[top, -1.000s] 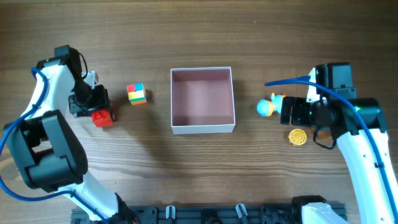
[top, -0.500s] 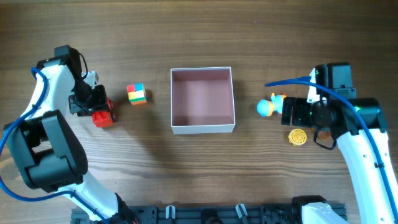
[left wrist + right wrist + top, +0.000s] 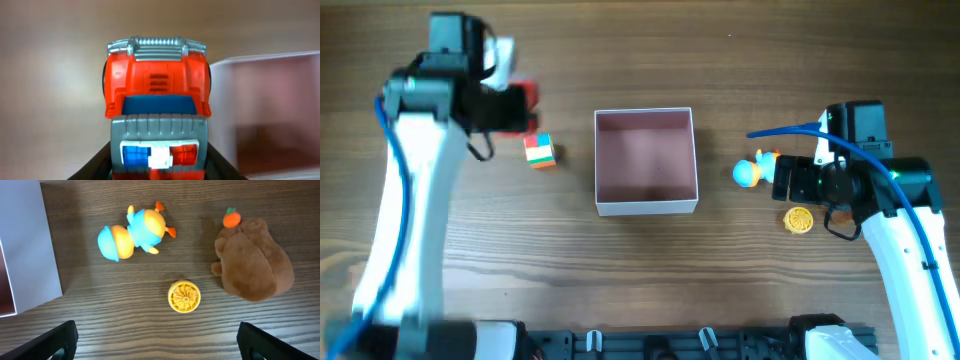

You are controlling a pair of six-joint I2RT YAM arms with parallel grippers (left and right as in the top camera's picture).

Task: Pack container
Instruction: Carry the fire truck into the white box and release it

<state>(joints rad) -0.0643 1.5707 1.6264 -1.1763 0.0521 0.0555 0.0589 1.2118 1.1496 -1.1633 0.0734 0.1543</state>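
Observation:
The container (image 3: 646,205), a shallow square box with white walls and a pink inside, stands at the table's middle; its corner shows in the left wrist view (image 3: 265,90) and in the right wrist view (image 3: 25,245). My left gripper (image 3: 515,107) is shut on a red toy truck (image 3: 156,100) and holds it raised, left of the container's far left corner. My right gripper (image 3: 782,180) is open and empty above a blue and orange duck toy (image 3: 132,232), a yellow wheel (image 3: 184,296) and a brown plush (image 3: 255,262).
A multicoloured cube (image 3: 540,151) lies on the wood left of the container, below the left gripper. The duck (image 3: 750,172) and yellow wheel (image 3: 799,219) lie right of the container. A black rail runs along the table's front edge.
My left gripper has lifted the red truck off the table and carried it up and to the right, toward the container. The right arm has not moved.

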